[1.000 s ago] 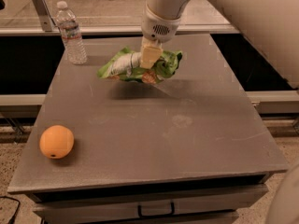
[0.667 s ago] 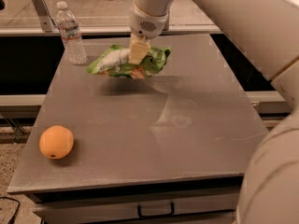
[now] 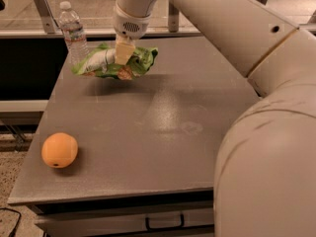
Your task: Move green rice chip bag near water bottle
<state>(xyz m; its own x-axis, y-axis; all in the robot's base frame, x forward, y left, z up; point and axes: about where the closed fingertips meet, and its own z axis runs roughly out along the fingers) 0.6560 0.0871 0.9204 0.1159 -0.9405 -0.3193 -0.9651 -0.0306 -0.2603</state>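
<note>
The green rice chip bag (image 3: 111,62), crumpled bright green foil with a white panel and an orange-red patch, hangs just above the grey table (image 3: 163,122) at its far left. My gripper (image 3: 123,53) is shut on the bag's top from above. The water bottle (image 3: 72,31), clear with a white cap, stands upright at the table's far left corner, just behind the bag's left end, which overlaps its base in view.
An orange (image 3: 59,150) lies near the table's front left corner. My large white arm (image 3: 266,132) fills the right side of the view. A ledge with metal posts (image 3: 42,4) runs behind the table.
My gripper has carried the bag to the left, closer to the water bottle. The bottle and the orange have stayed in place.
</note>
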